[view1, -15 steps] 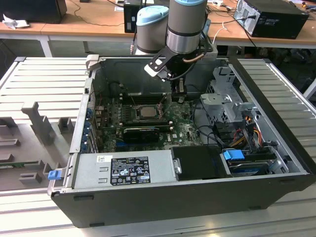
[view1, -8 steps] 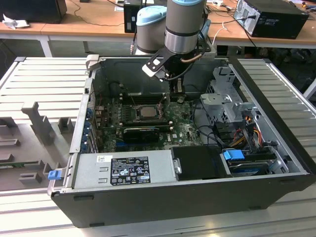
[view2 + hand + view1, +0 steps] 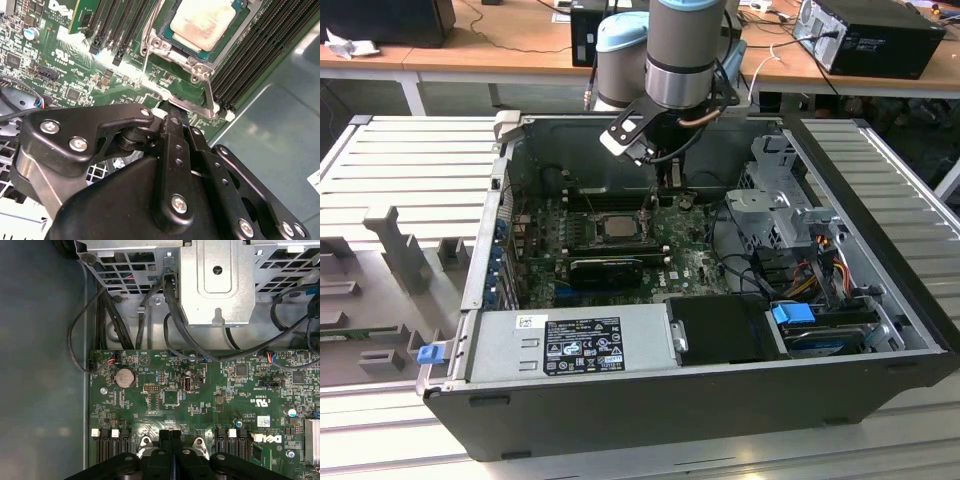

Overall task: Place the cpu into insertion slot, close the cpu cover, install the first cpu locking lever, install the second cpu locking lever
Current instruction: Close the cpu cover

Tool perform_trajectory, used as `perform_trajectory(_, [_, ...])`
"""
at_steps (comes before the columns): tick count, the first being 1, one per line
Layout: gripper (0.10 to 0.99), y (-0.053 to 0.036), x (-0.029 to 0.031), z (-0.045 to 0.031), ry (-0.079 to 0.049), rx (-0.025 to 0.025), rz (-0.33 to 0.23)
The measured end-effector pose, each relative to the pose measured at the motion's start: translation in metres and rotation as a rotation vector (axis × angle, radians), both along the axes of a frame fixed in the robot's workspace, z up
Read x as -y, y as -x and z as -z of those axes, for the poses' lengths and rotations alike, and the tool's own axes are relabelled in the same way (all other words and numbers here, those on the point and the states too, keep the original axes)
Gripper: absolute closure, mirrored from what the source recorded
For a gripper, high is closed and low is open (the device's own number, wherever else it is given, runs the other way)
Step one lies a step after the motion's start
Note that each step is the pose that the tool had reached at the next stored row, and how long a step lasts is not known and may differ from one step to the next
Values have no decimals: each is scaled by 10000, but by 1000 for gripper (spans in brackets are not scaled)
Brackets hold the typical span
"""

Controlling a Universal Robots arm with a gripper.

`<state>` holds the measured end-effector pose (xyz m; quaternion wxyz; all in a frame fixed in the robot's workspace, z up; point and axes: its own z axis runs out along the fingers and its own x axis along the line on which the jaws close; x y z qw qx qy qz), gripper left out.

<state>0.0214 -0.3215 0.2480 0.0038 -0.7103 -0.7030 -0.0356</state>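
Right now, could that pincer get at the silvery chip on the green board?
Probably yes: the pincer hangs just beside the cpu, with nothing between them, though the cpu cover lies over its edges.

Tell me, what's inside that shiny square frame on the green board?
The cpu, its grey top smeared, sits inside the cpu cover. Whatever lies beneath the chip is covered by it.

Case [image 3: 880,300], contents: board [image 3: 695,260] on floor; cpu [image 3: 617,226] in slot [image 3: 161,46] mid-board; card [image 3: 605,268] before it; power supply [image 3: 570,345] foremost; drive cage [image 3: 775,210] at exterior view's right; gripper [image 3: 648,208] over slot's edge.
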Motion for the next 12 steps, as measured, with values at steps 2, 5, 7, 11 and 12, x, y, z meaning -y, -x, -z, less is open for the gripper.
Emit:
perform_trajectory(2, [980,15,0,0,0,1,0])
perform_trajectory(5, [980,29,0,0,-1,0,0])
perform_trajectory(7, [980,45,0,0,0,0,0])
perform_trajectory(11, [980,81,0,0,0,0,0])
perform_trajectory(12, [980,86,0,0,0,0,0])
